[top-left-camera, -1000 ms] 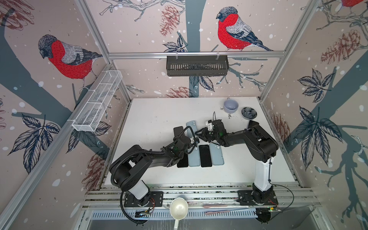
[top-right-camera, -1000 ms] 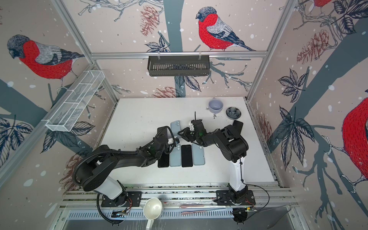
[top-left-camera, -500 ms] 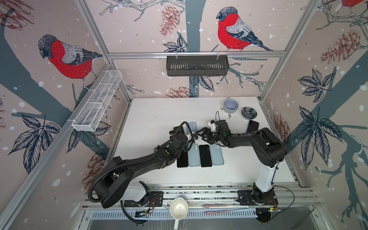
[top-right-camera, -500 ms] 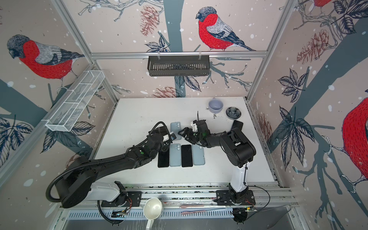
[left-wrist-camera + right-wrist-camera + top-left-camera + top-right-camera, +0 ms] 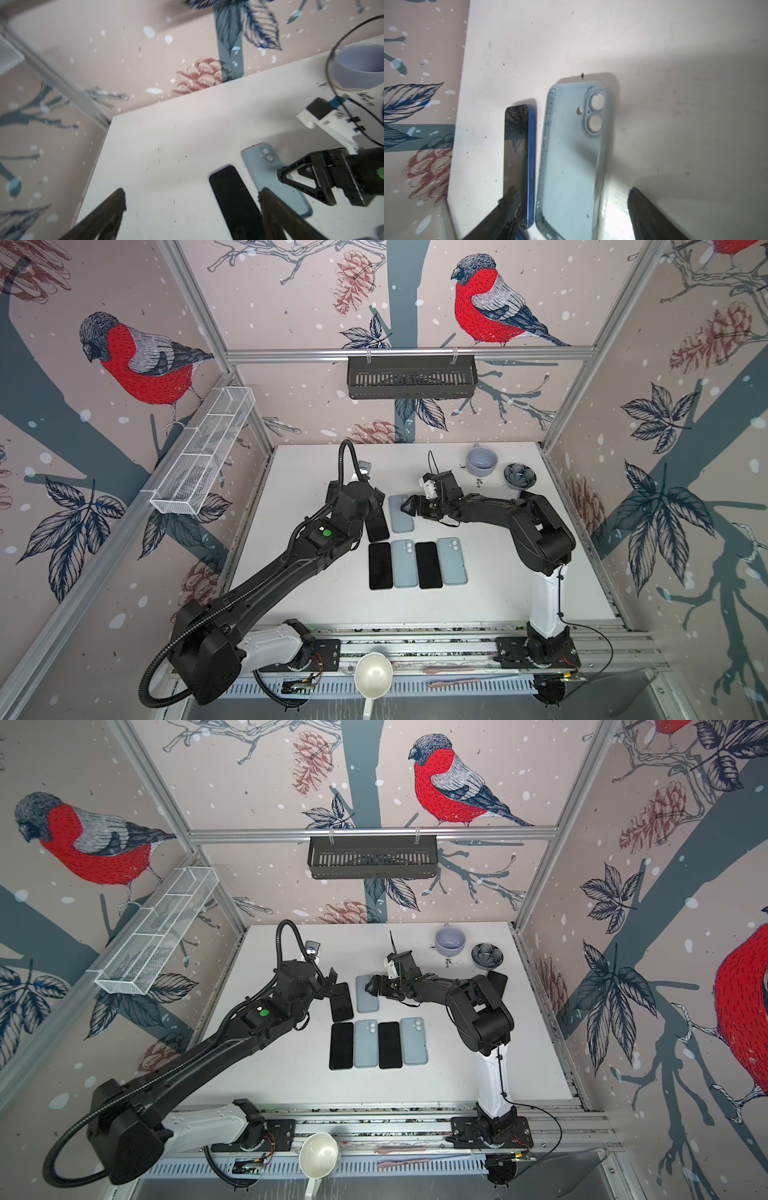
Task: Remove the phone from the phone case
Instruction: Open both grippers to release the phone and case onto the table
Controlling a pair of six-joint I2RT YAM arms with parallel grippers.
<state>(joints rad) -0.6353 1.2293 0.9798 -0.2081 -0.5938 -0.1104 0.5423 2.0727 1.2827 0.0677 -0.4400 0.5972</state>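
The phone (image 5: pixel 377 526) lies screen up on the white table (image 5: pixel 299 472), black with a blue edge, and shows in both top views (image 5: pixel 342 1006). Right beside it lies the phone case (image 5: pixel 401 514), light blue and empty, inside facing up (image 5: pixel 571 158). My left gripper (image 5: pixel 192 194) is open and holds nothing. It hovers over the phone's (image 5: pixel 234 199) left side, with both fingers high above the table. My right gripper (image 5: pixel 571 193) is open and straddles the case's near end without gripping it; the phone (image 5: pixel 518 149) sits just outside one finger.
Nearer the front, two black phones (image 5: pixel 380 566) (image 5: pixel 429 565) and two blue cases (image 5: pixel 405 564) (image 5: pixel 453 561) lie in a row. A lilac mug (image 5: pixel 481 460) and a small dark bowl (image 5: pixel 519 475) stand at the back right. A white ladle (image 5: pixel 372 674) rests on the front rail.
Both grippers have opened wide. My left gripper has risen high above the table. Phone and case now lie apart, side by side on the table.
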